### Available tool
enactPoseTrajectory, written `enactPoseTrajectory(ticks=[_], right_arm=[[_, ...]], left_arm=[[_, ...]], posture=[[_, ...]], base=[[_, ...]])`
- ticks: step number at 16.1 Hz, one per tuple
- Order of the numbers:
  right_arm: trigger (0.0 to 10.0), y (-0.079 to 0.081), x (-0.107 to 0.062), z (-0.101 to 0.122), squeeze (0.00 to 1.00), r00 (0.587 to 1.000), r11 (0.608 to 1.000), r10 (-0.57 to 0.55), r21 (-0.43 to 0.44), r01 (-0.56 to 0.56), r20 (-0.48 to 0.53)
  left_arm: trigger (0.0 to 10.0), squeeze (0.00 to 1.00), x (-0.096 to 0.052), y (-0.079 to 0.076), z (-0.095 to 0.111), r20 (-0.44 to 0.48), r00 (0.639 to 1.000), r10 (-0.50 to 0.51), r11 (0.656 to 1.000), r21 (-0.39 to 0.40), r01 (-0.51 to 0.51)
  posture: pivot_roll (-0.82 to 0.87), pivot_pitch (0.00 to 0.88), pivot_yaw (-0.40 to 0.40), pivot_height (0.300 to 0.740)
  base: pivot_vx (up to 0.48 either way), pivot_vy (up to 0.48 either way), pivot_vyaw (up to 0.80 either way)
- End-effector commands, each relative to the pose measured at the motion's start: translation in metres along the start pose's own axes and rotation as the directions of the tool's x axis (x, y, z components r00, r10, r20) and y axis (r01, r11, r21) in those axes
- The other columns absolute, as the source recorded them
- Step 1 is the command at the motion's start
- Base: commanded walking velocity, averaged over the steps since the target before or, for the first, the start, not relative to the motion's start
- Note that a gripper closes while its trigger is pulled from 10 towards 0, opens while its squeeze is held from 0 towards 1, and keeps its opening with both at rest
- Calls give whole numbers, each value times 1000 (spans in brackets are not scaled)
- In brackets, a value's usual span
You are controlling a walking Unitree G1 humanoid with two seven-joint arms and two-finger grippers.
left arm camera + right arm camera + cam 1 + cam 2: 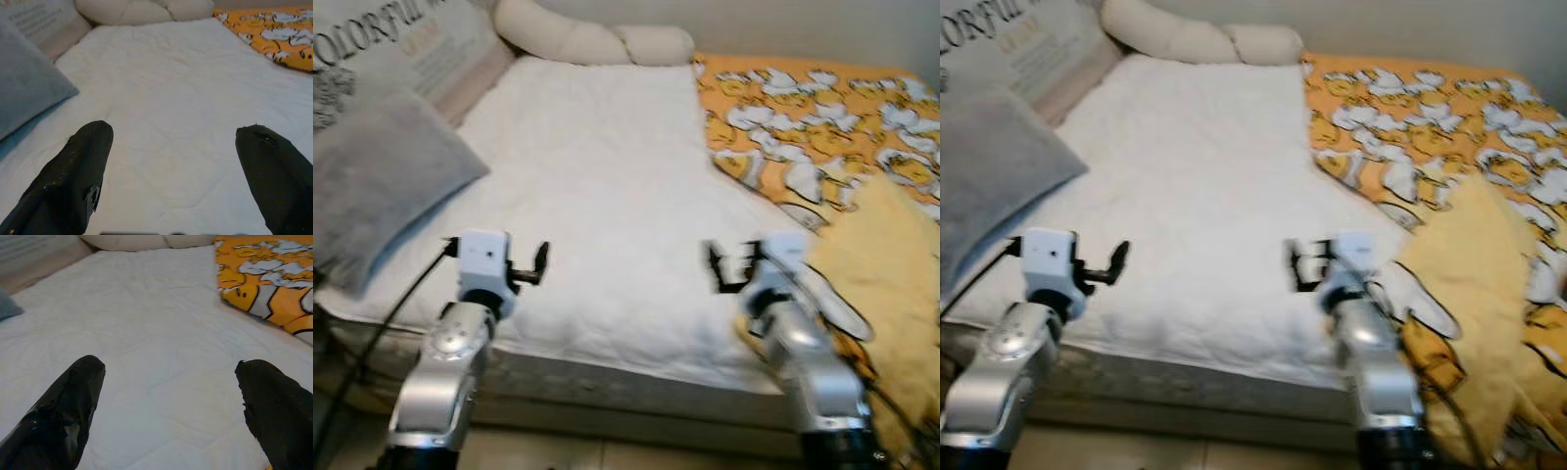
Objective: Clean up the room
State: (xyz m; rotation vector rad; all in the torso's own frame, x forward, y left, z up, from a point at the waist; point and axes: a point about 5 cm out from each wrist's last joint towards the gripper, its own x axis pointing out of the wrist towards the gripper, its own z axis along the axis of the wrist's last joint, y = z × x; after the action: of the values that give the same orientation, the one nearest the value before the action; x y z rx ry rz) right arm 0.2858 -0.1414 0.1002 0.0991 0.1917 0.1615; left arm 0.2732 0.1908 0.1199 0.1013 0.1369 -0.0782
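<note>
The robot stands at the near edge of a bed [597, 176] covered with a white quilted sheet. Both arms are raised over this edge. The left gripper [530, 266] is above the near left part of the sheet, and the right gripper [722, 266] is above the near right part. In the wrist views the two black fingers [73, 176] of the left gripper stand wide apart, and the fingers [63, 406] of the right gripper are also wide apart. Between each pair of jaws there is only bare white sheet; the jaws hold nothing.

An orange blanket [803, 117] with a white cartoon pattern lies on the right side of the bed, ahead of the right gripper and to its right, not touching it. A yellow cloth [1474, 284] lies just beside the right arm, on the near right corner of the bed. A grey pillow [377, 186] lies at the left edge, near the left gripper but apart from it. Behind it is a printed cushion [401, 44], and a long cream pillow [587, 39] lies at the far end of the bed.
</note>
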Motion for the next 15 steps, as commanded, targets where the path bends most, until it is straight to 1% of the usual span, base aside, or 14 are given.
enactPoseTrajectory(ticks=[1, 4, 6, 9, 12, 13, 15], right_arm=[[10000, -9, -1, 1, 0, 1000, 1000, -20, -17, 20, -11], [10000, -4, 0, 3, 0, 1000, 1000, 15, -22, -15, -9], [10000, -2, 1, 3, 0, 999, 998, 37, -50, -38, -12], [10000, -2, 1, 2, 0, 999, 997, 46, -68, -48, -23], [10000, -3, 0, 1, 0, 999, 996, 41, -73, -43, -30], [10000, -3, 0, 1, 0, 999, 996, 41, -73, -43, -31], [10000, -4, 1, 1, 0, 999, 997, 36, -72, -38, -30]], left_arm=[[10000, 1000, 2, -5, 2, -1, 1000, -21, 1000, -2, 21], [10000, 1000, 3, -8, 3, 3, 999, -47, 999, 16, 47], [10000, 1000, 3, -7, 4, 4, 999, -46, 999, 13, 46], [10000, 1000, 4, -8, 3, 3, 999, -52, 999, 15, 52], [10000, 1000, 3, -9, 2, -1, 999, -53, 998, 19, 53], [10000, 1000, 3, -9, 2, -1, 999, -50, 999, 18, 50], [10000, 1000, 3, -8, 2, -1, 999, -45, 999, 16, 45]], posture=[[-80, 0, 11, 740], [-80, 0, 8, 740], [-86, 0, 12, 740], [-88, 0, 11, 740], [-89, 0, 10, 740], [-89, 0, 10, 740], [-87, 0, 11, 740]], base=[[0, -352, 0], [0, -354, 0], [0, -354, 0], [0, -354, 0], [0, -354, 333], [0, -356, -569], [0, -354, 597]])
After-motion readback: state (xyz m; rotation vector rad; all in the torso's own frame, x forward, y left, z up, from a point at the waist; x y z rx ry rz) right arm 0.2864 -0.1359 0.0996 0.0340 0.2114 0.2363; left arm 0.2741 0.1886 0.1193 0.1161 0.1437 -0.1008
